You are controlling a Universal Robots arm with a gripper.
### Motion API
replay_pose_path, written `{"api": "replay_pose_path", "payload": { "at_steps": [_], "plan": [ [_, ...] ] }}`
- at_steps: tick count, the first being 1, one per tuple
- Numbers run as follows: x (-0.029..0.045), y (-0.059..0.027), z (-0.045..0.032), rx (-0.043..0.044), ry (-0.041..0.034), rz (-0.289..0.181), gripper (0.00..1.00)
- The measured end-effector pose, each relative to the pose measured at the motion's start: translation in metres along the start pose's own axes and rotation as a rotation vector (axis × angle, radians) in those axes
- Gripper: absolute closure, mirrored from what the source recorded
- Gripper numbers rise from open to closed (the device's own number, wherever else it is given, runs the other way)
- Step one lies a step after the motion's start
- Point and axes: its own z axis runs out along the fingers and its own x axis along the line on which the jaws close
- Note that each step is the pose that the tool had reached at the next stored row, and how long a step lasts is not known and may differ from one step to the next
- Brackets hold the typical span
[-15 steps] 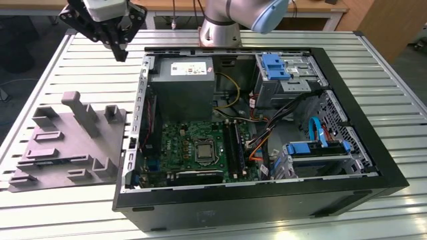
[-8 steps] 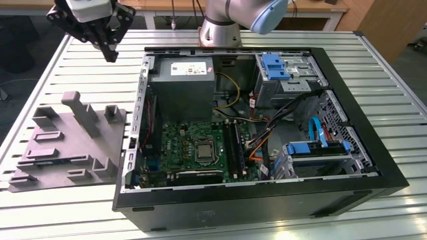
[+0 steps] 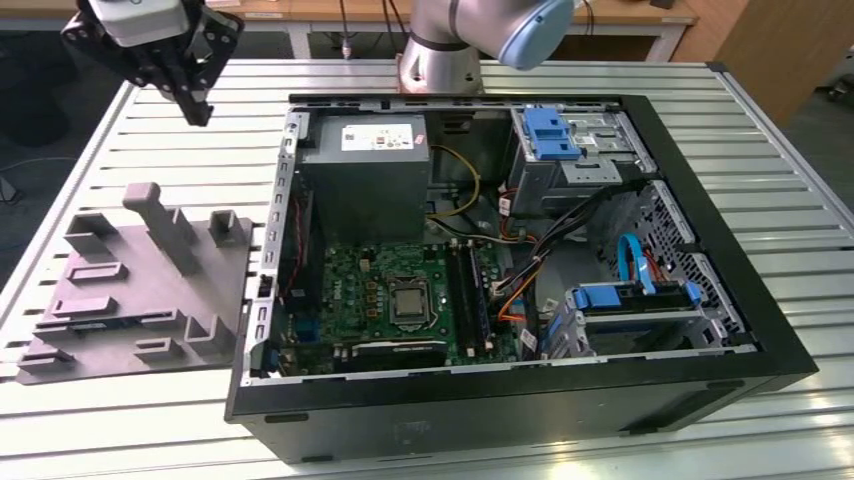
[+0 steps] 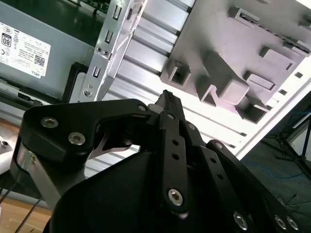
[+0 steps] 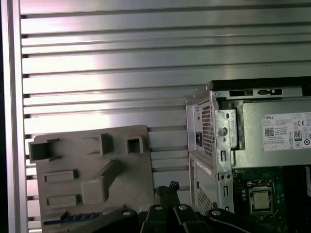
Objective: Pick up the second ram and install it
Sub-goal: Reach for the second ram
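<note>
The power supply (image 3: pixel 363 190) bears a white label (image 3: pixel 383 137), its print partly legible.

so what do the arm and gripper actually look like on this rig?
Arm: silvery-grey metal tube sections with a pale blue cap on the joint. Gripper: pale grey body carrying black linkage fingers, built from flat bars with rows of small holes, pinned by silver screw heads and tapering to narrow tips.
</note>
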Motion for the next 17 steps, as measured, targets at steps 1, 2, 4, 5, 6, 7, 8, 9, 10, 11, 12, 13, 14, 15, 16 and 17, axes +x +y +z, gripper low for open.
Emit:
{"api": "replay_pose_path", "payload": {
  "at_steps": [1,2,4,5,6,7,8,9,10,11,12,13,14,15,16,17],
  "plan": [
    [0.0027,-0.0002,0.0001,0.0000,0.0000,0.000,0.89],
    [0.0051,-0.0004,0.0002,0.0000,-0.0001,0.000,0.89],
    [0.0096,-0.0007,0.0002,0.0000,0.0000,0.000,0.89],
    [0.0118,-0.0009,0.0003,0.0000,0.0000,0.000,0.89],
    [0.0140,-0.0011,0.0004,0.0000,0.0000,0.000,0.89],
    [0.0163,-0.0012,0.0004,0.0000,0.0001,0.000,0.89],
    [0.0190,-0.0014,0.0005,0.0000,0.0000,0.000,0.89],
    [0.0214,-0.0017,0.0006,0.0000,0.0000,0.000,0.89],
    [0.0238,-0.0018,0.0007,0.0000,0.0000,0.000,0.89],
    [0.0263,-0.0020,0.0008,0.0000,-0.0001,0.000,0.89],
    [0.0287,-0.0022,0.0008,0.0000,0.0000,0.000,0.89],
    [0.0311,-0.0024,0.0009,0.0000,0.0000,0.000,0.89],
    [0.0335,-0.0026,0.0010,0.0000,-0.0001,0.000,0.89],
    [0.0359,-0.0027,0.0010,0.0001,0.0001,0.000,0.89],
    [0.0381,-0.0029,0.0010,0.0001,0.0001,0.000,0.89],
    [0.0402,-0.0031,0.0011,0.0000,0.0000,0.000,0.89]
  ]
}}
